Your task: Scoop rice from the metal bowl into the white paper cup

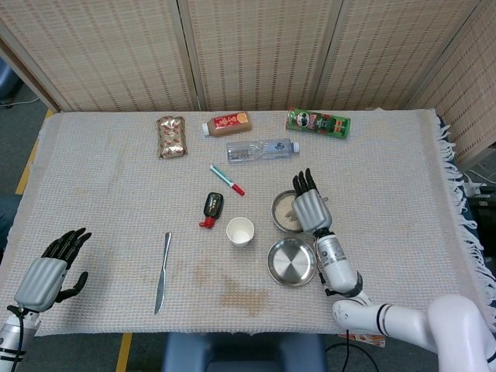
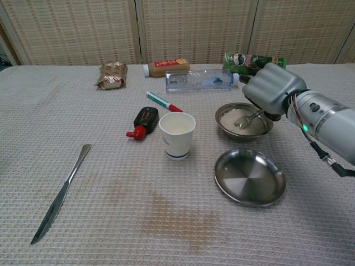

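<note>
Over metal bowl (image 2: 224, 114): right hand (image 2: 272, 91) grips spoon (image 2: 248, 118), tip in rice (image 2: 232, 121).

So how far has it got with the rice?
Early on. The right hand already holds the spoon, and its tip is down in the rice in the metal bowl. I can't tell from the chest view whether any rice is in the cup. Left to do: lift a spoonful, carry it to the cup and tip it in. The left hand rests idle.
</note>
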### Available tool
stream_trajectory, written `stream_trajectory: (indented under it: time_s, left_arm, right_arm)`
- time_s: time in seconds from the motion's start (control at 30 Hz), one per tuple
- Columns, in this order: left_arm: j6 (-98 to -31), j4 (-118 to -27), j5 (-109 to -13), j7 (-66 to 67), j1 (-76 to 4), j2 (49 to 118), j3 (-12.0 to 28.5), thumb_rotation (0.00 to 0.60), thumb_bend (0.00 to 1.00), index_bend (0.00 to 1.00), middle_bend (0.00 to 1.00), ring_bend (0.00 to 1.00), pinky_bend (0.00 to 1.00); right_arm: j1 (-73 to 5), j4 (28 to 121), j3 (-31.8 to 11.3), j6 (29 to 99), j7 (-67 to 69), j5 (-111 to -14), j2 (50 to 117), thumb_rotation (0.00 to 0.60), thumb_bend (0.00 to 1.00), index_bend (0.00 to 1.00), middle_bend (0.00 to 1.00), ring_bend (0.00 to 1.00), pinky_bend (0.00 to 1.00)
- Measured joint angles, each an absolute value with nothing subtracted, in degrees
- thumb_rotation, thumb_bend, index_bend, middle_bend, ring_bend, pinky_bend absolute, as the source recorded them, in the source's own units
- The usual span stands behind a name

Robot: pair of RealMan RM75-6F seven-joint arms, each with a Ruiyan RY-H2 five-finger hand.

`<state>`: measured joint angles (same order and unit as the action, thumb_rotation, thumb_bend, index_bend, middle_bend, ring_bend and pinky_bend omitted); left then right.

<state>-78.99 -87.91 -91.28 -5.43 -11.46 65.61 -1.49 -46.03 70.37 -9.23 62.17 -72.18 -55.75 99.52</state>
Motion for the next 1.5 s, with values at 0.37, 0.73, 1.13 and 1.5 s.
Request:
stream_trajectory:
  time_s: [0.37,0.73,1.13,1.5]
  left_arm:
    - [-78.73,-87.50,-90.97,-5.89,-11.61,65.66,-1.41,0.600,0.45,0.00,0.00,0.00,0.13]
    - [-79.20,-87.70,-91.13,-5.44,-11.37,65.72,-1.53,0.600,0.45,0.00,0.00,0.00,0.13]
    - [-79.43,-87.98,-91.15,-4.88,-11.23,65.82,-1.55,0.600,0.46,0.00,0.00,0.00,0.13]
    - [-78.81,-87.94,-90.91,-4.90,-11.49,65.89,-1.52,0.600,0.45,0.00,0.00,0.00,0.13]
  right_arm:
    - [-46.13,71.50,-10.20,60.83,-67.14,-53.01,99.73,0.600,0.32,0.69,0.09,0.00,0.00]
    - [-45.20,72.84,-10.51,59.82,-59.64,-52.14,98.13,0.600,0.32,0.69,0.09,0.00,0.00]
    - [-43.08,73.45,-10.78,60.22,-47.44,-54.82,96.30,0.600,0.32,0.70,0.09,0.00,0.00]
    - [-42.08,80.68,-11.89,62.53,-42.15,-58.31,92.79,0.600,0.32,0.70,0.09,0.00,0.00]
